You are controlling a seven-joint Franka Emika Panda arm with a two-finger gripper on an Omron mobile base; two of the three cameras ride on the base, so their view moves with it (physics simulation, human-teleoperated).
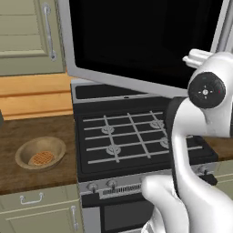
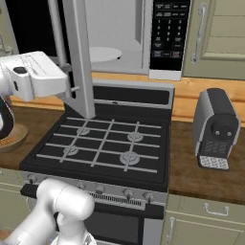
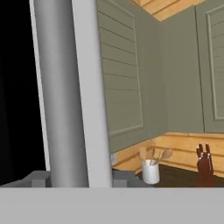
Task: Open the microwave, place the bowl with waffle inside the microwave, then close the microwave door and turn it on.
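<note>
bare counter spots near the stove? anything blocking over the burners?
Free: brown counter between the bowl with waffle and the stove; a strip between stove and the grey coffee machine, plus counter in front of it. The microwave turntable is bare. Crowded: the microwave door hangs open over the back burners, the arm beside it.

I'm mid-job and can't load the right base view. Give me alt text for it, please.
The silver-framed microwave door with black glass stands swung open above the black gas stove, showing the light grey microwave interior with its white turntable and a dark keypad panel at right. The white arm reaches in from the left to the door's edge; a small grey coffee machine sits on the wooden counter at right.
</note>
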